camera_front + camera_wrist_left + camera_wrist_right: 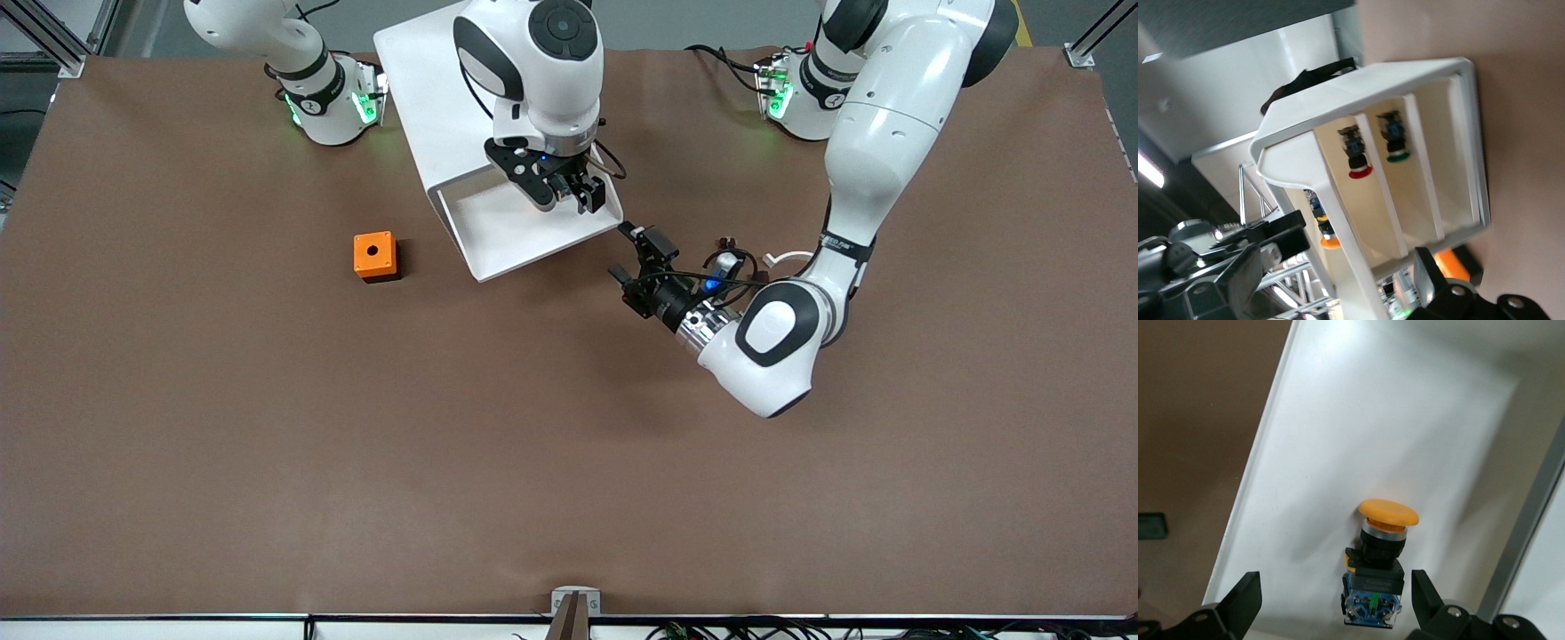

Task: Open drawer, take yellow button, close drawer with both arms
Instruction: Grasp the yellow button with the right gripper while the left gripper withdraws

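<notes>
Drawer open w/ button inside, prob. lying flat.

- We see a brown table carrying the white cabinet between the two arm bases.
- We note an orange box beside the cabinet, toward the right arm's end.

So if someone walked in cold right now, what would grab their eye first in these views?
Probably the pulled-out top white tray drawer of the white cabinet, with the right gripper open just above it. The right wrist view shows why: the small orange-capped push button lies on the drawer floor between its fingers. Next, the left gripper hovers open beside the drawer's corner, and the orange cube box sits alone toward the right arm's end.
</notes>
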Controlling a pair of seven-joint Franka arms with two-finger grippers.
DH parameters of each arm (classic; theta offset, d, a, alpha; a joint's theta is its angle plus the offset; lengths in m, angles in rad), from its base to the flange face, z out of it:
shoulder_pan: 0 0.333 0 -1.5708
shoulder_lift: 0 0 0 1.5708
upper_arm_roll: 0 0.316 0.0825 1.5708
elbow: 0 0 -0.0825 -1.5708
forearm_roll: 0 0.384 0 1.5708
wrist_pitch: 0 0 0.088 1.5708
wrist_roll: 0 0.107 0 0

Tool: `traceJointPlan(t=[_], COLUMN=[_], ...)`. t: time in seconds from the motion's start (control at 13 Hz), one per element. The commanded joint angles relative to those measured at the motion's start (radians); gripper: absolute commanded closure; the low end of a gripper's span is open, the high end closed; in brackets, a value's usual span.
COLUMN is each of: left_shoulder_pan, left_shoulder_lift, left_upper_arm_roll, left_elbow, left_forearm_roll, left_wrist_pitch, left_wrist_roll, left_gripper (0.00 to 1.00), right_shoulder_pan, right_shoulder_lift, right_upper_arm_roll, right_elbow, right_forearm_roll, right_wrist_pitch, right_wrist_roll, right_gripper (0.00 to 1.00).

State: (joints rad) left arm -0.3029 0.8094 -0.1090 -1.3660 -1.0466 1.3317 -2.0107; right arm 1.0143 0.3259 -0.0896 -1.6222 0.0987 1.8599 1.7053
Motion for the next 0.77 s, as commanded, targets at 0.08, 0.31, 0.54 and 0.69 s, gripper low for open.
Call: traceJointPlan(t=[0.08,0.31,0.54,0.69], left_shoulder_pan=[-0.007,-0.01,-0.012,-0.009], left_shoulder_lift=[-0.003,-0.016,-0.077,-0.133], left_upper_arm_roll=[0.048,0.055,0.054,0.052], left_elbow=[0.073,0.099,0.099,0.097], left_forearm_roll=[0.066,0.183,0.311,0.405], left_wrist_pitch=[-0.003,0.02,0.085,0.151], left_wrist_roll=[0.325,0.585,0.806,0.929], left_gripper=[0.0,0.02,0.03,0.04], right_shoulder_pan=[0.023,0.024,0.026,0.024], right_shoulder_lift=[0.009,0.009,0.009,0.007], right_upper_arm_roll=[-0.013,-0.013,-0.012,-0.012], right_elbow=[-0.016,-0.03,-0.036,-0.035], right_forearm_roll=[0.019,0.019,0.019,0.019], right_wrist_pitch=[0.002,-0.001,-0.001,-0.002], right_wrist_roll=[0.017,0.016,0.008,-0.003], right_gripper=[0.03,0.07,0.27,0.62])
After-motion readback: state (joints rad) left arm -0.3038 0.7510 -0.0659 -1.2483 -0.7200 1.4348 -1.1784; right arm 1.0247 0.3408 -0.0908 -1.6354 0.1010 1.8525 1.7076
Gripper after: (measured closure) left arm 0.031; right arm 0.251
